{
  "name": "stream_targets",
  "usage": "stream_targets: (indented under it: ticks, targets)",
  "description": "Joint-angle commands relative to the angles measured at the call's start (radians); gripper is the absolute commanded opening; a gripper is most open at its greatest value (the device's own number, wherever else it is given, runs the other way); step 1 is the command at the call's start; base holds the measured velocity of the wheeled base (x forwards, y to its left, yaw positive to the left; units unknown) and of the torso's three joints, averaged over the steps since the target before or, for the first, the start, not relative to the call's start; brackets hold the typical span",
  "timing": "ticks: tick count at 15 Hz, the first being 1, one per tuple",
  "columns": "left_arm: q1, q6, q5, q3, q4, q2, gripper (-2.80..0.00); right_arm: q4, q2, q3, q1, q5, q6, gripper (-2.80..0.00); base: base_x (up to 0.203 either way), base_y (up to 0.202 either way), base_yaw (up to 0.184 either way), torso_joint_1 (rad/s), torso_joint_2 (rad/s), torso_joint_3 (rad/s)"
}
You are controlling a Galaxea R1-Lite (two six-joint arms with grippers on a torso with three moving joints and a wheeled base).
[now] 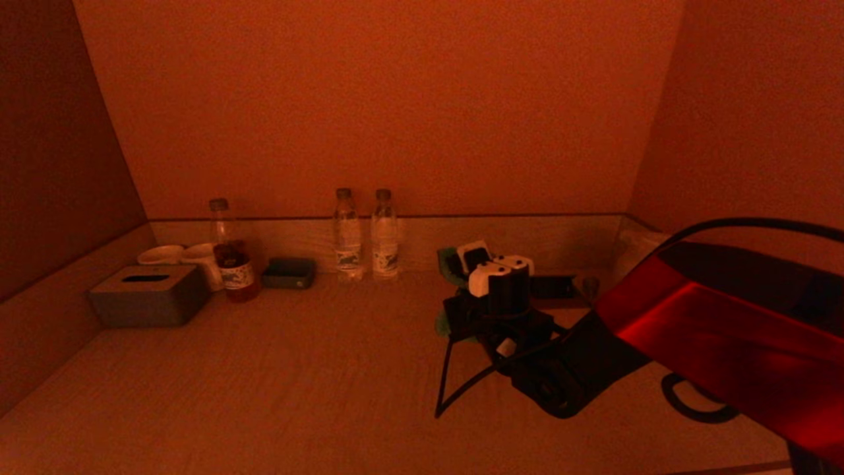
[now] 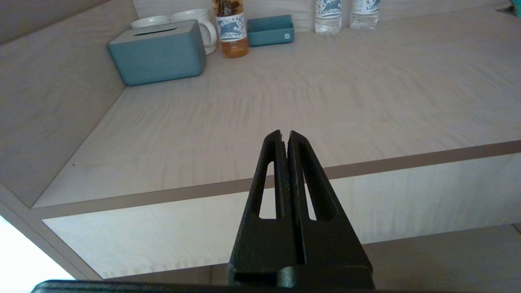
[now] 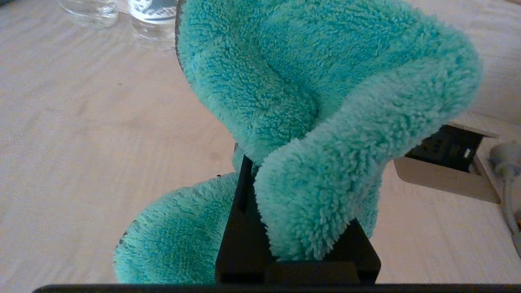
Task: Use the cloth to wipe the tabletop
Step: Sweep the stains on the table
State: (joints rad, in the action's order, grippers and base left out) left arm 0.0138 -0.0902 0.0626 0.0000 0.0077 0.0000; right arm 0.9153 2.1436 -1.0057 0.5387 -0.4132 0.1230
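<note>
Fluffy turquoise cloth (image 3: pixel 309 101), thick-piled microfibre, bunched into soft rounded folds. Clamped in the right gripper (image 3: pixel 260 171), black fingers closed on the fabric, one lobe draped over the near side of the fingers, another lobe bulging underneath toward the tabletop (image 3: pixel 81 134). Seen from the head camera as a small green fringe (image 1: pixel 447 323) peeking out on the left side of the gripper (image 1: pixel 461 290), toward the back right part of the surface, near the rear upstand. Cannot tell whether the cloth touches the wood.

Pale wood-grain laminate tabletop (image 1: pixel 264 382), matt, with a darker edge strip (image 2: pixel 407 162) along its front. Glossy red shell of the right arm (image 1: pixel 725 330) filling the right side, black cable looped beneath.

Left gripper (image 2: pixel 285 136) poised off the front edge of the table, slim black tapered fingers with slotted cut-outs pressed together, nothing between them.

Along the back wall: two clear plastic water bottles (image 1: pixel 364 234) side by side, upright, with printed labels; an amber-filled bottle (image 1: pixel 232 254) further left; a small shallow blue tray (image 2: pixel 270 29); two white ceramic mugs (image 2: pixel 191 22); a rounded blue-grey tissue box (image 2: pixel 156 53) with a slot in its lid, in front of the mugs. Recessed black socket box (image 3: pixel 447 150) in the tabletop just beside the cloth.
</note>
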Motion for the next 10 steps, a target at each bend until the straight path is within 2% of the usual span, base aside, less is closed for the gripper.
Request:
stream_targets:
  ticks: [1,4,7,10]
  targets:
    - [0.0,0.0,0.0,0.0,0.0,0.0,-2.8,0.005,0.002,0.001,0.0,-0.003,0.001,-2.8,0.0,0.0,0.0,0.0,0.0,0.0]
    - [0.0,0.0,0.0,0.0,0.0,0.0,-2.8,0.005,0.002,0.001,0.0,-0.003,0.001,-2.8,0.0,0.0,0.0,0.0,0.0,0.0]
    - [-0.002,0.0,0.0,0.0,0.0,0.0,-2.8,0.103,0.001,0.148,0.0,-0.011,-0.008,-2.8,0.0,0.0,0.0,0.0,0.0,0.0]
    - [0.0,0.0,0.0,0.0,0.0,0.0,-2.8,0.148,-0.001,0.19,-0.002,-0.018,-0.011,-2.8,0.0,0.0,0.0,0.0,0.0,0.0]
